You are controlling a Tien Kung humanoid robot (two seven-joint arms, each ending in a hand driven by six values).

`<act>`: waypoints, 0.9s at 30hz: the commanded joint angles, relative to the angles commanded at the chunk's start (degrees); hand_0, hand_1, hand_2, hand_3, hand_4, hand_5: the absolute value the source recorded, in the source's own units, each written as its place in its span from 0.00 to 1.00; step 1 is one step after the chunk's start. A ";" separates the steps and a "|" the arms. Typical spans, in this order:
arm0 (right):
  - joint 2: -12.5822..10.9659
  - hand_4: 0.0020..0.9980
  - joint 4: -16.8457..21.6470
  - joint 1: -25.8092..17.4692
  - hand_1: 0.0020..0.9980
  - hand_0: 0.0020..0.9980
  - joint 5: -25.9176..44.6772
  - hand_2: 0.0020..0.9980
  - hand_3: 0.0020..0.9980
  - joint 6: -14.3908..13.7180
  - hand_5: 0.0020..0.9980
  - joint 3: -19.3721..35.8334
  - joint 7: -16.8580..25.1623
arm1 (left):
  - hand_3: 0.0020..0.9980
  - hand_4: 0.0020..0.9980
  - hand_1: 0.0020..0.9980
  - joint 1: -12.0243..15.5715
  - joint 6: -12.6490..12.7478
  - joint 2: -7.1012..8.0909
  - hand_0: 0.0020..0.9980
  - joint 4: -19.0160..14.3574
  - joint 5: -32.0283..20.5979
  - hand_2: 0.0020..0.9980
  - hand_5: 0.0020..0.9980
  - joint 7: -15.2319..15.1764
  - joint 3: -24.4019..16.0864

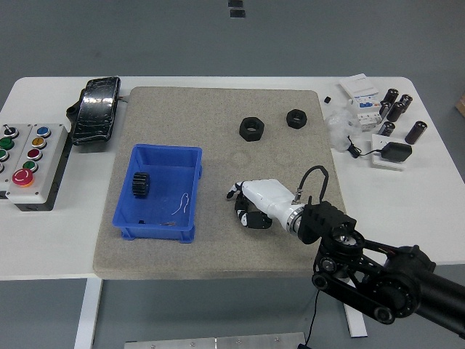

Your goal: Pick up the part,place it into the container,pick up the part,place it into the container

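Nearest the camera, the black right arm [378, 280] reaches in from the lower right corner, ending in the white right hand [258, 202], which hangs low over the grey mat [218, 240] just right of the blue container [190, 196]. Its fingers [245, 217] are curled under the palm, and nothing shows between them (whether the dark tips touch the mat I cannot tell).

Left of the hand, the container already holds one black gear [140, 184] in its far left part, so by my reading the first pick and place is done and the second pick is under way.

Farther off, toward the mat's far edge, lie two black hex nuts: the larger nut [251, 129] and, to its right, the smaller nut [296, 117], both well apart from the hand. The next move, I judge, calls for the hand to close around the part beneath it and take it to the container.

The left arm is out of view.
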 joint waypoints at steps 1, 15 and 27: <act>-0.02 0.00 -0.04 0.01 0.65 0.52 0.08 0.60 0.71 0.05 0.12 -0.06 0.08 | 0.69 0.68 0.64 0.00 0.01 0.00 0.63 0.00 -0.01 0.64 0.42 -0.01 -0.01; 0.47 0.46 -0.14 -0.20 0.67 0.54 -0.79 0.73 0.74 -4.28 0.21 3.91 0.61 | 0.68 0.68 0.64 -0.02 0.05 -0.02 0.63 0.00 0.18 0.64 0.43 -0.05 -0.21; -1.08 0.93 3.85 -1.36 0.71 0.49 -6.80 0.92 0.93 -1.06 0.50 10.83 -4.66 | 0.68 0.67 0.64 0.07 0.12 -0.05 0.63 0.00 0.52 0.64 0.43 0.04 -0.57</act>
